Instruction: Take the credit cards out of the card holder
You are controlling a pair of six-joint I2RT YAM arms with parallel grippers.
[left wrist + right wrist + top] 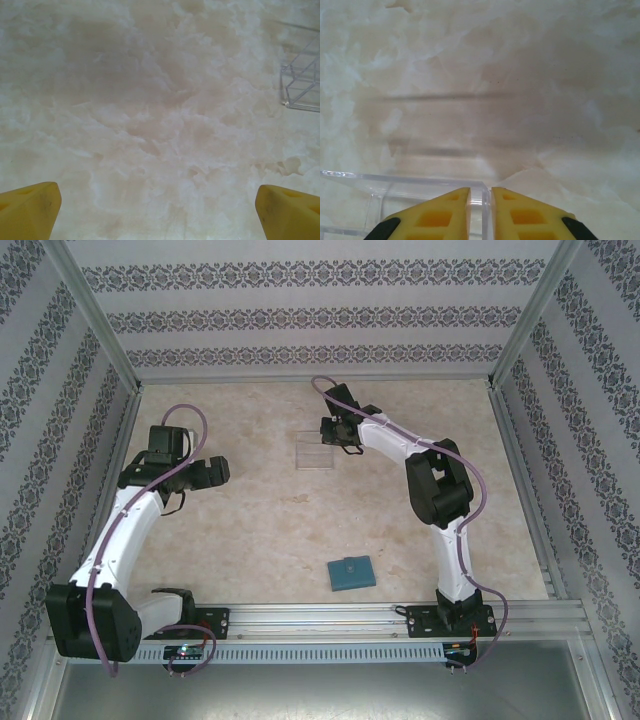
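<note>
Left pincer [213, 472] hangs spread wide over bare worktop [260, 530]. The clear box [318, 452] sits toward the back. Right pincer [481, 192], nearly pressed together, straddles one of the box's walls. The teal wallet [350, 572] lies folded, well apart from both, near the front edge.

The clear box [302, 85] is cut off by the right edge of the left wrist view. In the right wrist view its near part runs off the bottom edge and lies partly behind the right end effector [481, 195], whose fingers [455, 200] are cropped there too. Whether those fingers touch the box wall seen in the narrow gap between them cannot be told. From above, the wallet [350, 572], well apart from the box toward the arm bases, is too small to read, and a dark mark on its top is unidentifiable.
</note>
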